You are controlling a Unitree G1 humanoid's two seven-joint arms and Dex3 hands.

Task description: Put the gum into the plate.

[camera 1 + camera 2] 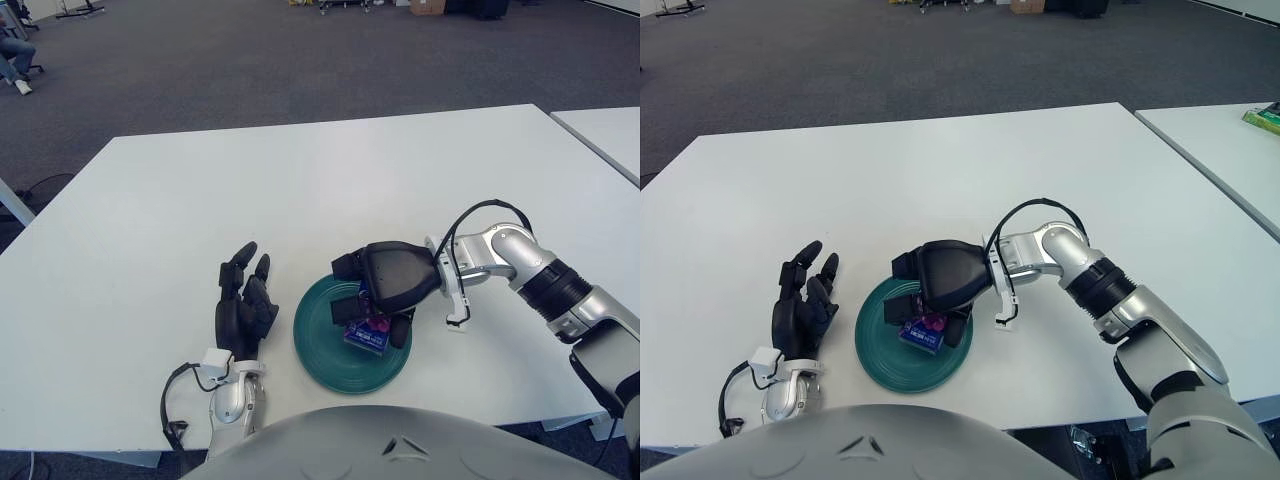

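While the right hand (pixel 385 290) sits low over the green plate (pixel 318 350), its fingers (pixel 399 330) are curled around the gum (pixel 366 334), a small blue-and-purple pack. Pack is inside the plate's rim, near the centre-right; cannot tell whether its underside touches the plate floor or hangs just above it.

Left hand (pixel 243 305) idle, just left of the plate on the white desk (pixel 180 200), fingers spread and holding nothing.

Handling judgement: the pack looks light and fairly stiff, a flat little box, probably with a glossy wrapper, so slippery under a loose pinch. Not fragile; a short drop should do no harm. Best purchase is across the two long flat faces or the narrow edges, as the fingers have it.

Task reads as nearly done: remaining step is to let go and lift clear without dragging the pack over the rim.
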